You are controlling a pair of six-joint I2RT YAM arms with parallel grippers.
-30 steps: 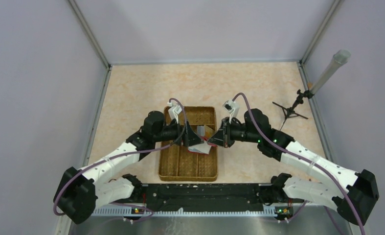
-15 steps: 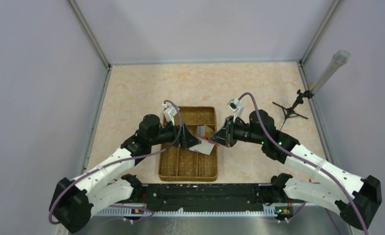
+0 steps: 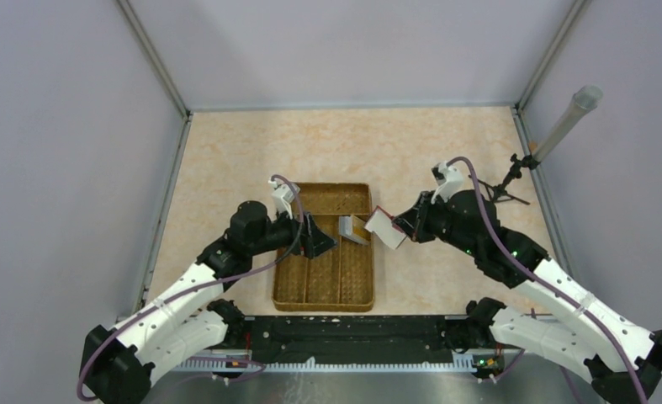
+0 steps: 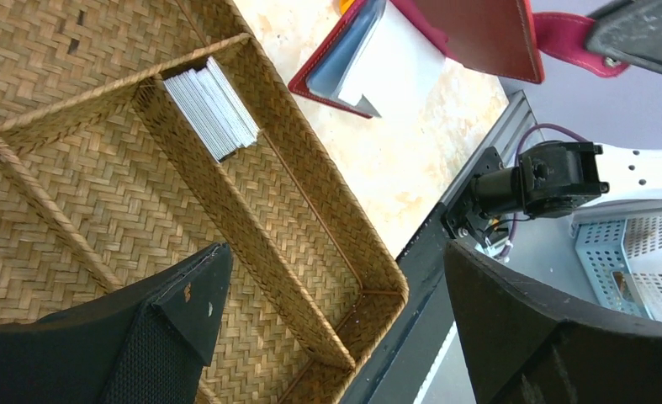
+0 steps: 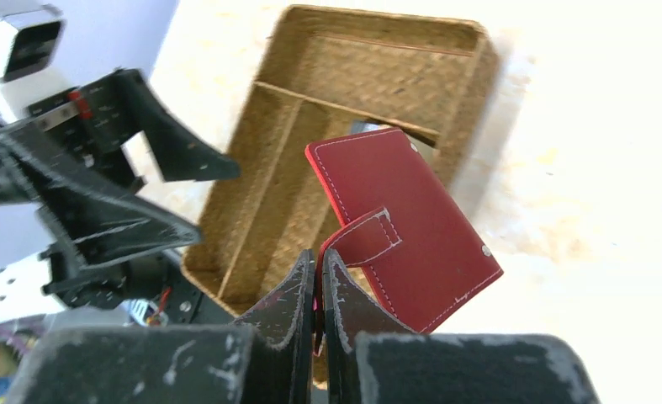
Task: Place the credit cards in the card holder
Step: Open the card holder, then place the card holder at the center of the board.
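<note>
1. The card holder (image 5: 403,227) is pinched by its strap in the closed right gripper (image 5: 319,278), just right of the woven tray (image 4: 310,177).
2. The credit cards (image 4: 211,105), stacked on edge in the tray, lie ahead of the fully spread, empty left gripper (image 4: 334,252), which is judged nearer.

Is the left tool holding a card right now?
No, the left tool stands wide open above the woven tray, empty, while the cards sit stacked in a compartment.

**Non-Task Items in the Work Cell**

A brown woven tray (image 3: 310,290), divided into compartments, rests on the beige mottled surface (image 3: 226,160). A small black tripod (image 3: 500,194) stands near the right wall (image 3: 622,126), carrying a tilted translucent tube (image 3: 567,122).
</note>
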